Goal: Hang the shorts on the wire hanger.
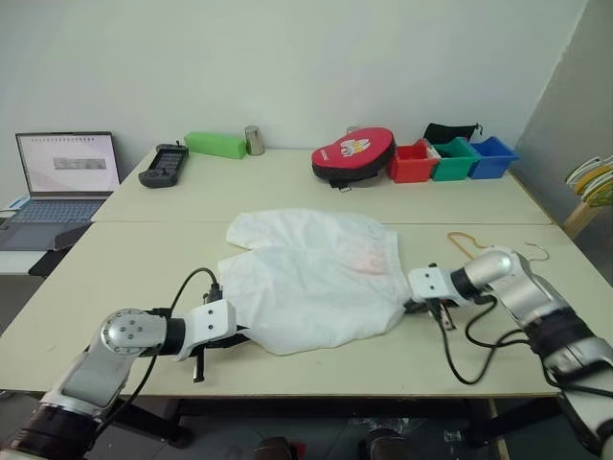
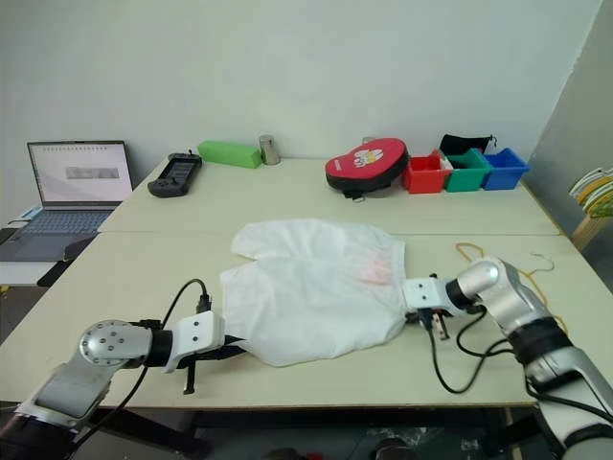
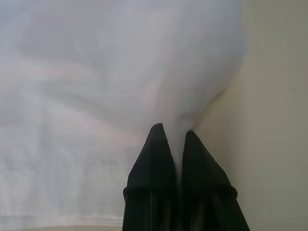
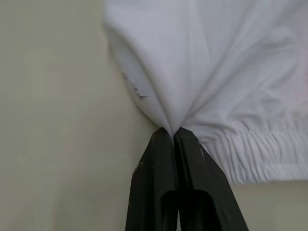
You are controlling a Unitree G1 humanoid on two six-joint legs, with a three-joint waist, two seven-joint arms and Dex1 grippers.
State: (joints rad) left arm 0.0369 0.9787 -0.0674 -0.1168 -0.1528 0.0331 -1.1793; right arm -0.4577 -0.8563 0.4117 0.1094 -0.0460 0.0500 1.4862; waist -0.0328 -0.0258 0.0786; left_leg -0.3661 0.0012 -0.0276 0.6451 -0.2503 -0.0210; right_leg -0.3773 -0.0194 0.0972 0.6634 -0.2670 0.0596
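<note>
The white shorts (image 1: 311,273) lie spread on the near table, a faint pink-red mark near their right side. My left gripper (image 3: 174,139) is shut on the cloth at the shorts' near-left edge (image 1: 235,326), fabric pinched between its black fingers. At the shorts' right corner (image 1: 400,305) my right gripper (image 4: 172,132) is shut on the cloth beside the gathered elastic waistband (image 4: 260,154). The thin yellow-orange wire hanger (image 1: 462,241) lies flat on the table just beyond my right forearm, partly hidden by it.
On the far table stand a green block (image 1: 215,145), a metal cup (image 1: 254,140), a black controller (image 1: 164,164), a red pad (image 1: 352,155) and red, green and blue bins (image 1: 452,159). A laptop (image 1: 65,182) sits at left. A bunch of hangers (image 1: 594,180) is at far right.
</note>
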